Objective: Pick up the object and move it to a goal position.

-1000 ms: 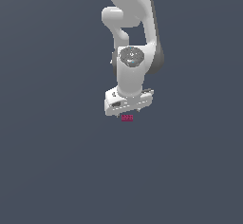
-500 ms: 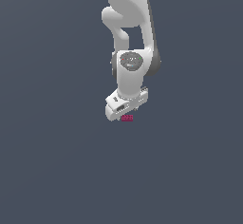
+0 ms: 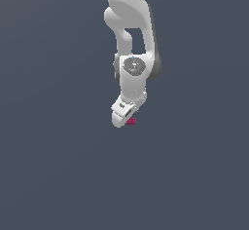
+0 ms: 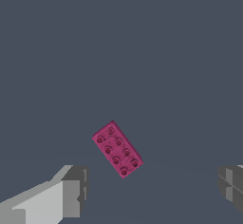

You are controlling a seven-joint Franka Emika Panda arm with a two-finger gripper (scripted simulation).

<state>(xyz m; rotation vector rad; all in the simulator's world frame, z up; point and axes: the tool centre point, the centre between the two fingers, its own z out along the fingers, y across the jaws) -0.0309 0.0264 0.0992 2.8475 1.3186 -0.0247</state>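
While the gripper (image 4: 151,185) hangs above it, the magenta studded block (image 4: 117,149) lies flat on the grey surface (image 4: 118,52). Fingers (image 4: 71,190) spread wide, holding nothing, prob. to straddle the block w/ room.

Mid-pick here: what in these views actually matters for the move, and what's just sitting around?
Part of the job:
- magenta-red studded block, lying flat on the floor, skewed to the fingers
- gripper, open, fingers apart and not touching the block

Lying about:
- nothing else; only bare grey floor. No goal marker shows.
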